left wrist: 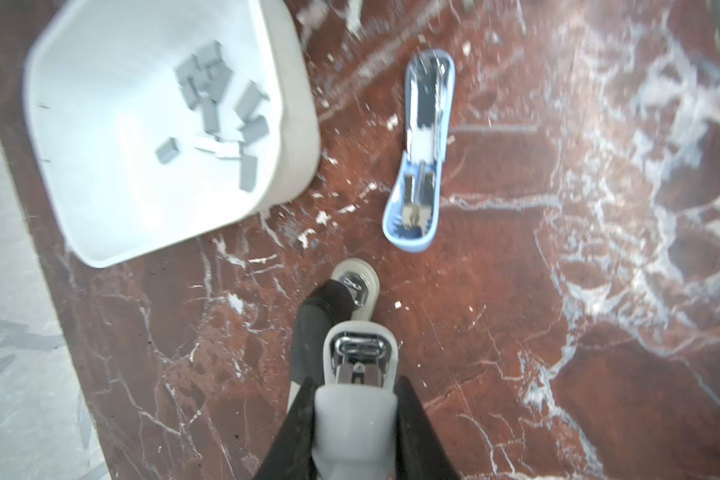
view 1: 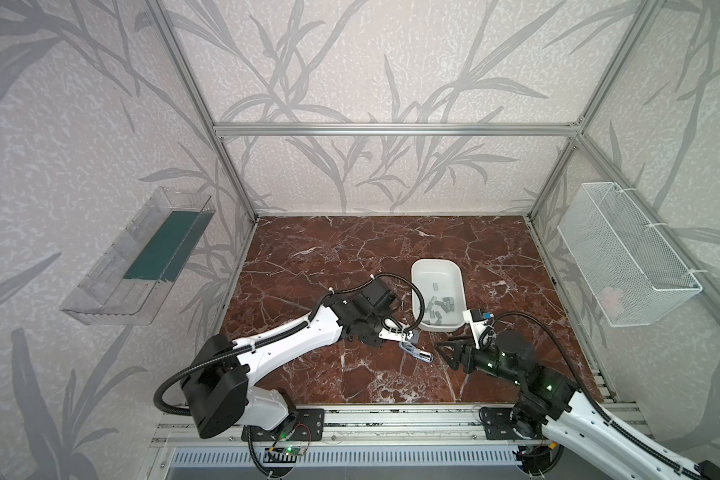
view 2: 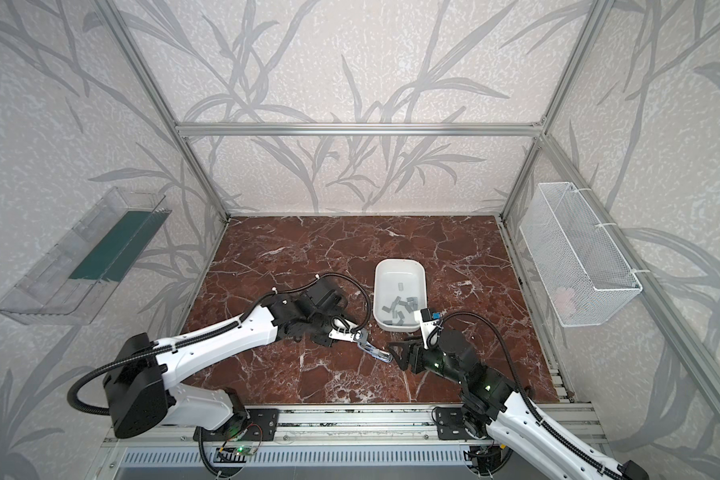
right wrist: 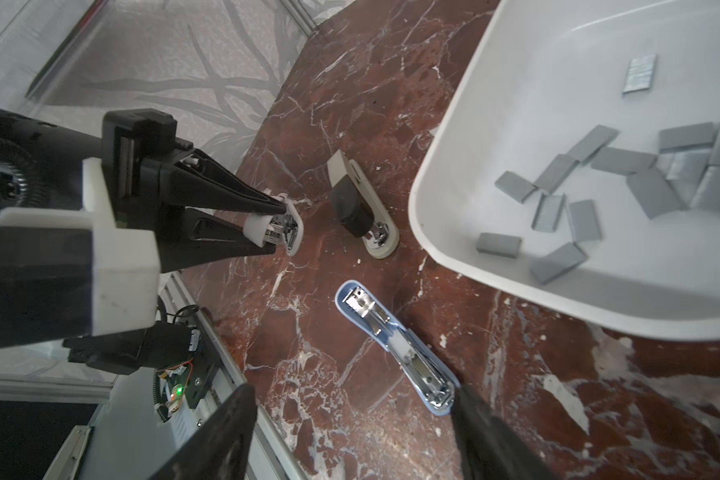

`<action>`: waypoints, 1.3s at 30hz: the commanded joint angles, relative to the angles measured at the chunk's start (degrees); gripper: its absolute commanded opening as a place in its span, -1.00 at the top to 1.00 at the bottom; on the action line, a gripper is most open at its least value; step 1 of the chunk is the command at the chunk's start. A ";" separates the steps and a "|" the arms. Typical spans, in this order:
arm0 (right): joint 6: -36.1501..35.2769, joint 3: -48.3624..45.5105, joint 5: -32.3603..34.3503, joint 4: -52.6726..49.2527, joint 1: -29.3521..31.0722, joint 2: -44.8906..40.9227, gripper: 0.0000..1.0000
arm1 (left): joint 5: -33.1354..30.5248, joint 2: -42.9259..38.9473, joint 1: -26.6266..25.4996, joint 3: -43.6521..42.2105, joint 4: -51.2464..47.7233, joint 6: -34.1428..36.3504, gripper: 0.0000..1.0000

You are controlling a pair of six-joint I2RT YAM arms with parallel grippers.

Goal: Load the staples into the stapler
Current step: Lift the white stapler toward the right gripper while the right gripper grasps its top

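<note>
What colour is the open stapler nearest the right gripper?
Light blue stapler shell, shiny metal inside; clearest in the right wrist view.

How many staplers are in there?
3. A white stapler is gripped by the left gripper, a black-and-beige one is beside it on the table; a blue stapler lies open nearer the right gripper. None seems hidden.

The white tub (view 1: 433, 272) rests on the red-brown marble tabletop (view 1: 350, 257).

Clear plastic bin (view 1: 113, 286): wall-mounted, well left of the tub; holds a dark green flat panel (view 1: 163, 245).

White wire-mesh basket (view 1: 624, 249): wall-mounted, well right of the tub; holds a pale pink item (view 1: 612, 297).

Aluminium frame bar (view 1: 391, 129): horizontal, high behind the tub.
</note>
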 commanded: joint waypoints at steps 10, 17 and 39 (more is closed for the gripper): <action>8.87 1.61 -2.83 10.44 1.73 0.48 -0.14 | 7.95 -7.17 -2.54 -5.40 6.91 -3.17 1.00; 12.56 0.91 -5.54 20.08 2.68 7.49 0.12 | 9.44 -8.66 -3.34 -4.99 6.86 -3.52 1.00; 11.19 5.77 -3.23 31.19 9.99 27.25 0.43 | 10.89 -10.79 -3.92 -6.62 8.81 -3.72 1.00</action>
